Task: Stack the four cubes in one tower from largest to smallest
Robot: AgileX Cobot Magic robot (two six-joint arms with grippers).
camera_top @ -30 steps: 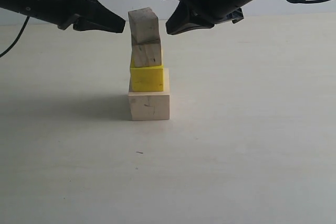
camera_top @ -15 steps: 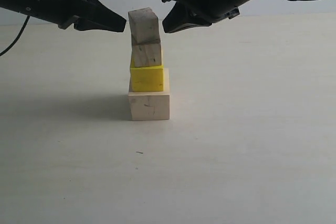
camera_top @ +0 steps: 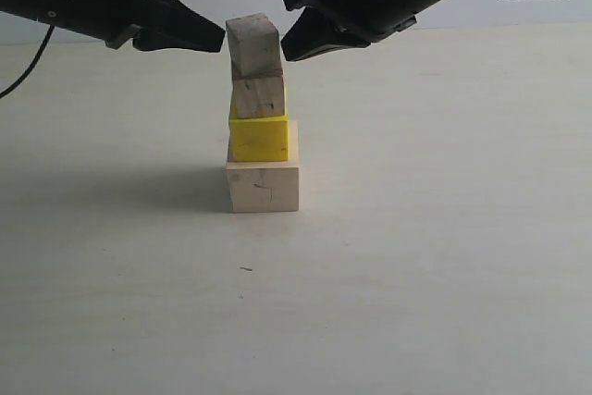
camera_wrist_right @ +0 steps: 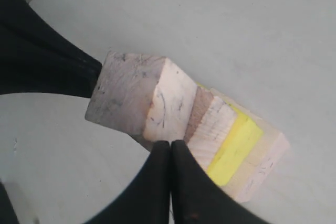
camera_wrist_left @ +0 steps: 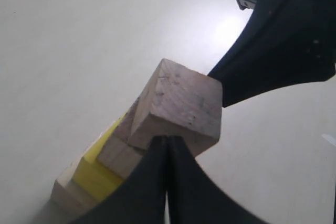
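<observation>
I see the tower [camera_top: 260, 127] standing on the table [camera_top: 444, 256], about midway between its near and far edges and a little left of centre in the exterior view. The big pale cube [camera_top: 264, 188] is at the bottom. The yellow cube [camera_top: 259, 140] sits on it, shifted slightly towards the left. A small wooden cube [camera_top: 258, 97] rests on the yellow one. The top cube [camera_top: 253, 44] caps the column, turned out of line with the one beneath it.

My left gripper [camera_top: 219, 42] is clenched tight, fingers pressed together and holding nothing, its tip against the top cube's left side. My right gripper [camera_top: 286, 50] is clenched and empty too, its tip at that cube's right side. I cannot tell whether either tip actually touches the wood.
</observation>
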